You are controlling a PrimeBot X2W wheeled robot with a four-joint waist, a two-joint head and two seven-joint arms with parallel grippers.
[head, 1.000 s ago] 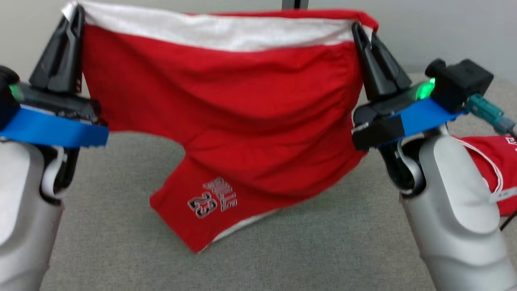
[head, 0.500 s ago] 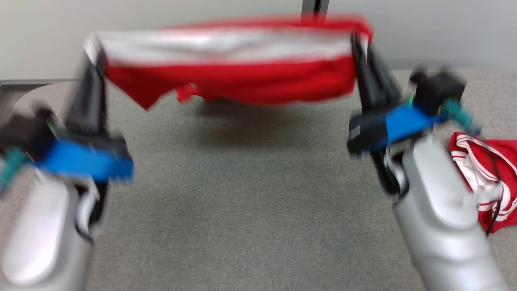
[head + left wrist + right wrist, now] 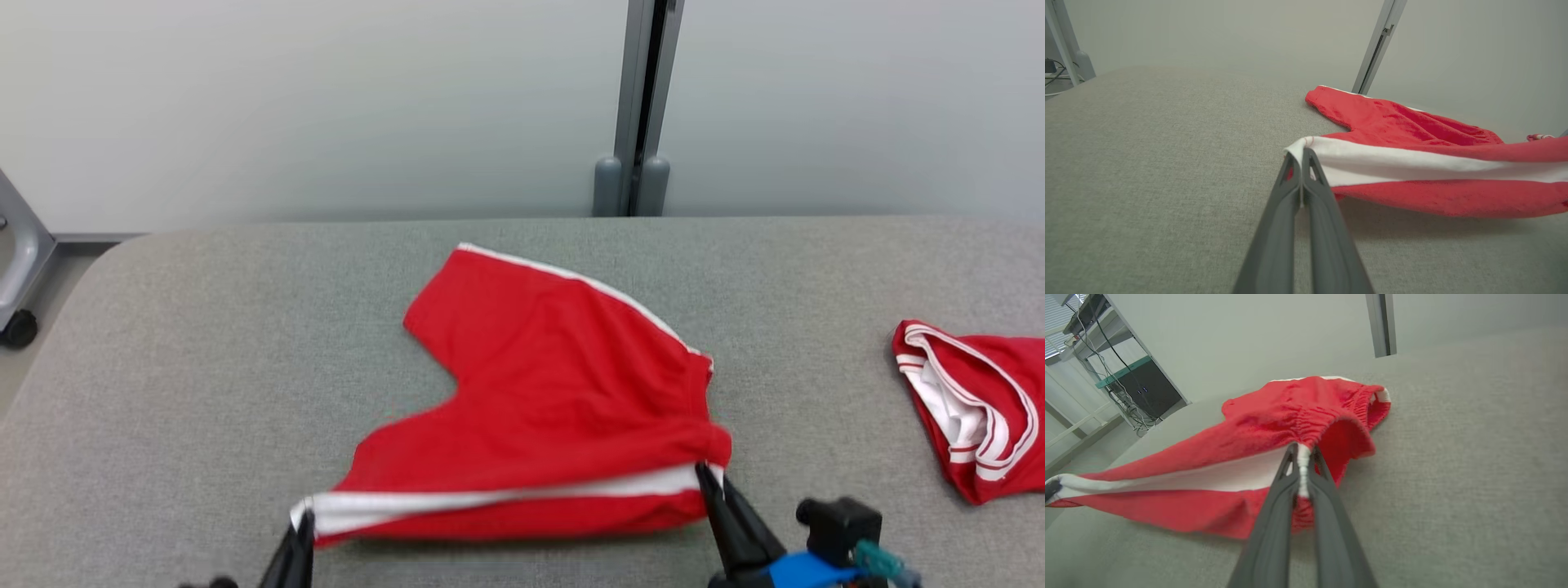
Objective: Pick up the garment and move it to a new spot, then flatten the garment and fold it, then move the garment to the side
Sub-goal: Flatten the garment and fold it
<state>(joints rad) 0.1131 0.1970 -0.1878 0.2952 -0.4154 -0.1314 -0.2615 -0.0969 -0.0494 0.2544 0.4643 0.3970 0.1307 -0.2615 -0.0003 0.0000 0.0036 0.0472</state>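
A bench [image 3: 204, 367] covered in grey woven cloth spans the room in front of a plain pale wall [image 3: 326, 106]. A grey metal post [image 3: 641, 106] stands upright against that wall, and its foot meets the bench's far edge. The red garment [image 3: 555, 400], a pair of shorts with a white side stripe, lies on the cloth straight out from the post on the robot's side. Its legs spread to the left, and its striped edge is farthest from the post.

That edge is raised a little off the cloth and pulled taut between the two hands. The left hand [image 3: 1302, 153] is clenched on the stripe's end at the corner left of the post. The right hand [image 3: 1300, 449] is clenched on the stripe where it meets the gathered waistband, roughly in line with the post.

A second red garment [image 3: 980, 408] with white trim lies bunched on the bench, well off to the post's right. Far to the post's left, past the bench's rounded corner, a grey frame on a dark castor [image 3: 16, 327] stands on the floor. The right wrist view takes in a desk [image 3: 1098, 330] with hanging cables and a dark box beneath it.
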